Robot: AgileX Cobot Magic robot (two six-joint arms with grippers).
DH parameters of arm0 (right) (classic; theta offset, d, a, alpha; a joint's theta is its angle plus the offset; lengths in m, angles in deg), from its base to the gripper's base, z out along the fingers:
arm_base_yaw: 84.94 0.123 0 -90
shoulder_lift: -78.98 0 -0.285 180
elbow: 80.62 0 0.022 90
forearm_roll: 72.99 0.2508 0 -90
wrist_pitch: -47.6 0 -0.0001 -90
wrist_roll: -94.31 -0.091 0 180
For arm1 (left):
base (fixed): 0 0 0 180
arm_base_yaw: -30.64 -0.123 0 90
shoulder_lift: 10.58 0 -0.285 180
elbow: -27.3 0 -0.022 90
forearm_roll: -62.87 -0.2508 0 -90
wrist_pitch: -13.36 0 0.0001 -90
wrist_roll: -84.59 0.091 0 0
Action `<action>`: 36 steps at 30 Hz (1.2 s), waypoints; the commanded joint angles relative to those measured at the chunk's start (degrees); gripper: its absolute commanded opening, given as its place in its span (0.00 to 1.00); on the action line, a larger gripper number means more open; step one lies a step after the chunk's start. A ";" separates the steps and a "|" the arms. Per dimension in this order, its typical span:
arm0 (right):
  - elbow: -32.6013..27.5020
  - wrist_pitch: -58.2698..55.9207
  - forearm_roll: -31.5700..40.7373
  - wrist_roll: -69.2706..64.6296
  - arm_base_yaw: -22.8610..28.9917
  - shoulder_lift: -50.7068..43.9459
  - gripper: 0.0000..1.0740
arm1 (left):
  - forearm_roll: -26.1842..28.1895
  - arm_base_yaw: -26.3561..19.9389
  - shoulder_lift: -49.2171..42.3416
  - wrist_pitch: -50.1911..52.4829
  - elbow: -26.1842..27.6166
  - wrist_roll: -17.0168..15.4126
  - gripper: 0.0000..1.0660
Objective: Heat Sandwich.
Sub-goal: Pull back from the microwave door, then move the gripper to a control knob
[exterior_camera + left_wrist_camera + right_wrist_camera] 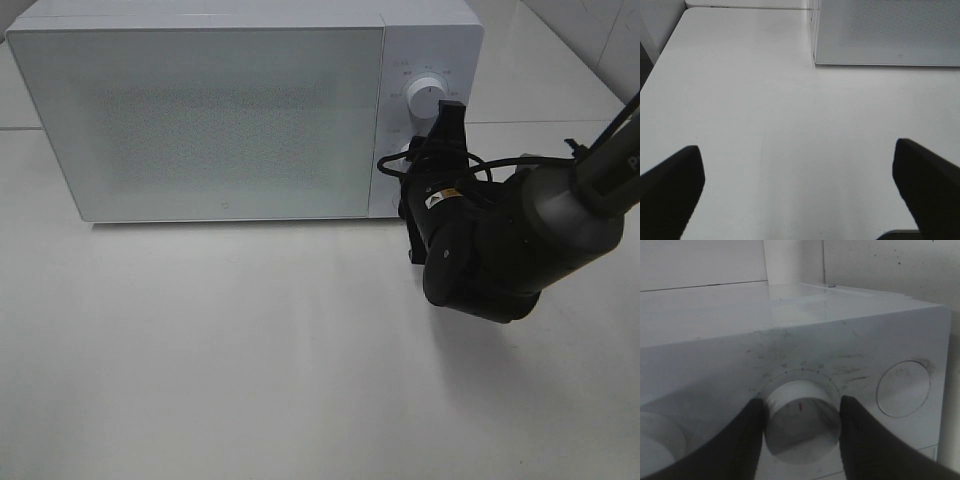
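Note:
The sandwich is out of view. The white microwave (230,120) stands at the back of the table with its frosted door (210,120) closed. My right gripper (428,140) reaches to the control panel. In the right wrist view its fingers (747,440) press both sides of the lower knob (801,417), so the right gripper (801,435) is shut on it. The upper knob (427,97) is free. My left gripper (797,195) hangs open over bare table with nothing between its fingertips (670,190), and it does not show in the high view.
The white table (250,360) stretches in front of the microwave. The right arm's black wrist (500,250) hangs over the table's right side. A round button (903,388) sits beside the gripped knob. The microwave's corner (815,55) appears in the left wrist view.

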 commanded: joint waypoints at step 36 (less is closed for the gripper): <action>0.29 3.15 -2.23 2.06 -0.57 -1.20 0.71 | 0.06 -0.17 -1.32 0.74 -0.11 -0.29 0.92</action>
